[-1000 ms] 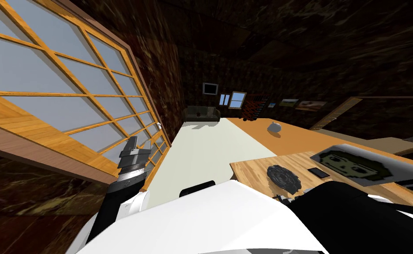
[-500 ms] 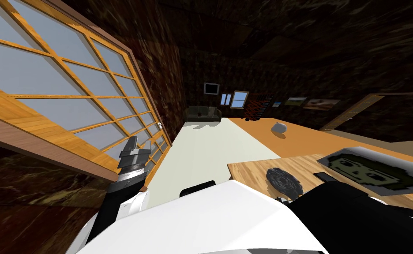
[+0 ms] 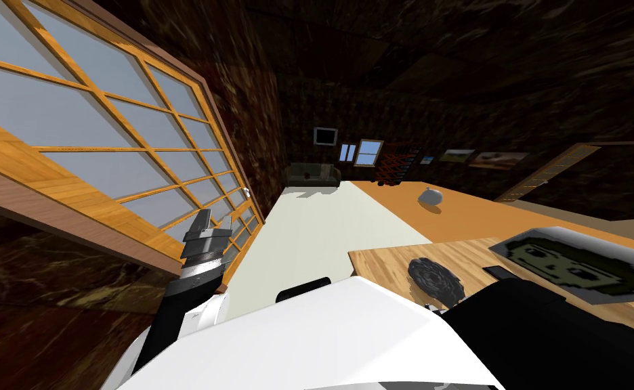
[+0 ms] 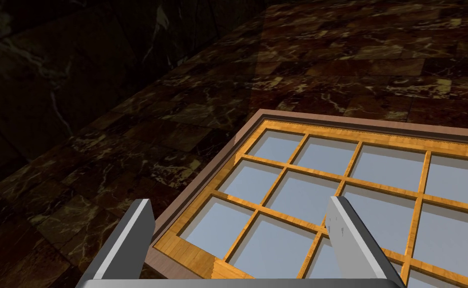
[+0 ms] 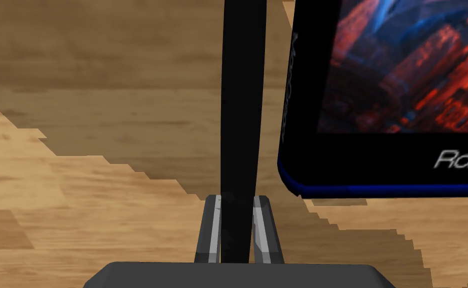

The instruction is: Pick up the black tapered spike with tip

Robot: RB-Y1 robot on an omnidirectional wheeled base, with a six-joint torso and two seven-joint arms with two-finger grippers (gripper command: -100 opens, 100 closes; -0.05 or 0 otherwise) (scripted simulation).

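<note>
My right claw (image 5: 237, 201) is narrow, its two light grey blades pressed on the sides of the black tapered spike (image 5: 240, 100); the spike runs straight out from between the blades over the pale wooden tabletop (image 5: 103, 100), and its far end passes out of the right wrist view, so I cannot tell where the tip sits; just beside the spike, on one side, lies a flat black slab with a blue rim and a red-and-blue picture on its face (image 5: 378, 90), near the spike but apart from it

My left claw (image 4: 239, 204) stands wide and holds nothing; in the head view it is raised at the lower left of the frame (image 3: 204, 227), well apart from the tabletop (image 3: 390, 261) at the lower right, where a dark round ribbed object (image 3: 434, 274) rests

I judge the step in hand to be the grasp itself, made on a narrower part; whether the spike is off the wood yet I cannot tell; the next move, as I see it, calls for a straight lift with the blades kept tight, drawn away from the slab so the long shaft does not knock its edge or swing in my grip
</note>
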